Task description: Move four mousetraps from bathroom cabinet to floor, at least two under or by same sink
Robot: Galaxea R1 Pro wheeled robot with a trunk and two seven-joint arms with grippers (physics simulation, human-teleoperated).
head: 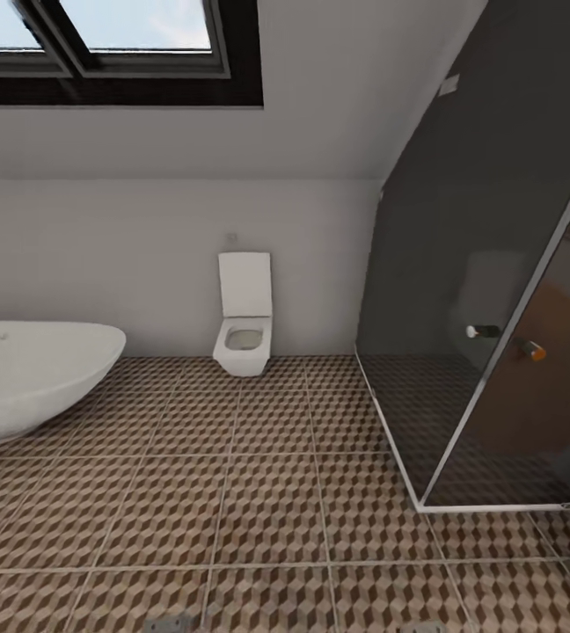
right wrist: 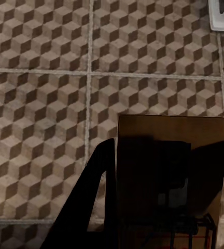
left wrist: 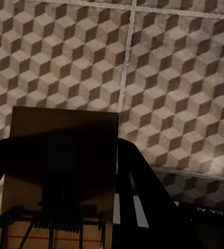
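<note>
A mousetrap [left wrist: 60,176] sits clamped between the left jaws, another mousetrap [right wrist: 171,181] between the right jaws, both held above the bathroom floor [head: 267,492].

Bathroom floor [head: 267,510] brown-beige-white cube tiles; toilet [head: 244,315] white; mousetrap [left wrist: 60,171] brown.

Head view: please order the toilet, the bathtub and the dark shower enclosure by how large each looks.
1. Shower enclosure, largest.
2. Bathtub, partly cut off by the picture's edge.
3. Toilet, smallest; it stands farther back, so its true size is unsure.
</note>
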